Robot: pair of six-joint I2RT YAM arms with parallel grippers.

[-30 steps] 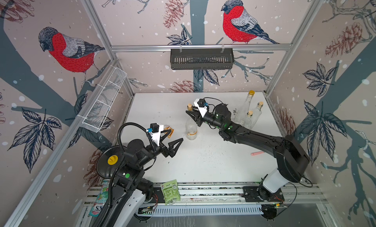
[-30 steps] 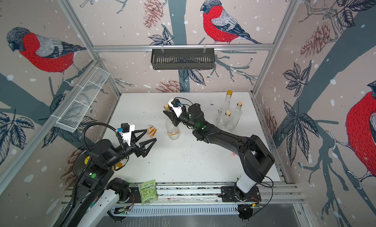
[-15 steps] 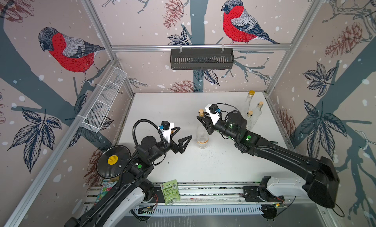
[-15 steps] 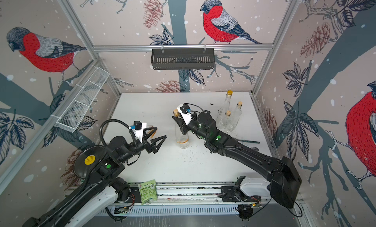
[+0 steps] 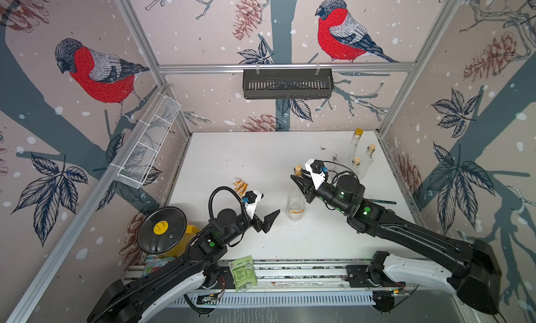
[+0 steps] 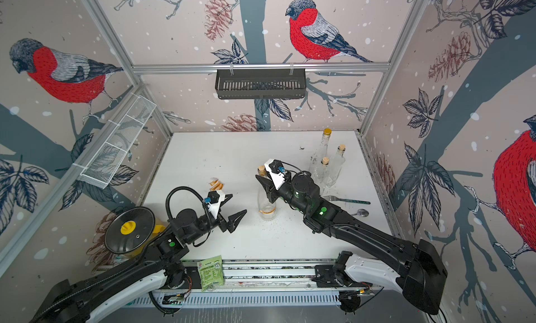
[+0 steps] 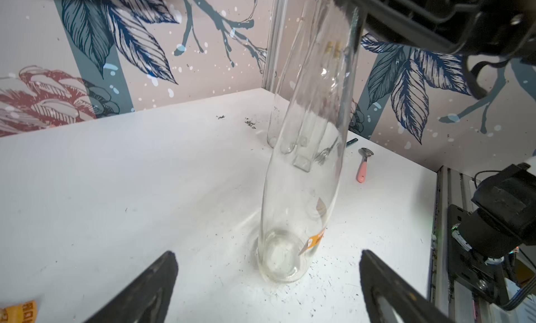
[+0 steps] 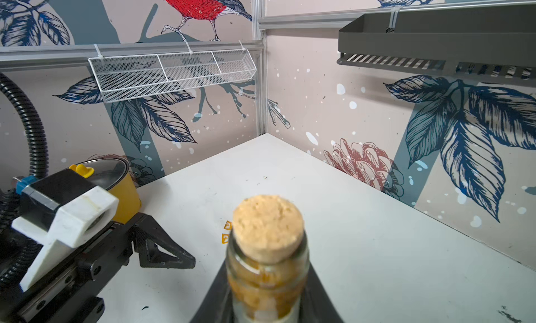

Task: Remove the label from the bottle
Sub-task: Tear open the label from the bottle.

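A clear glass bottle (image 5: 295, 201) (image 6: 266, 201) with a cork (image 8: 268, 228) stands leaning near the table's middle. A small orange label (image 7: 314, 239) (image 5: 296, 211) clings near its base, one corner lifted. My right gripper (image 5: 301, 185) (image 8: 268, 301) is shut on the bottle's neck just below the cork. My left gripper (image 6: 236, 207) (image 7: 268, 255) is open, well above the table to the bottle's left. Its fingers (image 7: 162, 272) spread wider than the base and do not touch it.
Peeled orange label pieces (image 5: 240, 186) lie left of the bottle. Three other bottles (image 5: 356, 150) stand at the back right, with a fork (image 6: 345, 200) and a spoon (image 7: 362, 168) nearby. A lidded yellow pot (image 5: 162, 234) sits front left, a green packet (image 5: 242, 273) on the front rail.
My right gripper has carried the bottle to the right and nearer the front. My left gripper has followed it rightward, still open.
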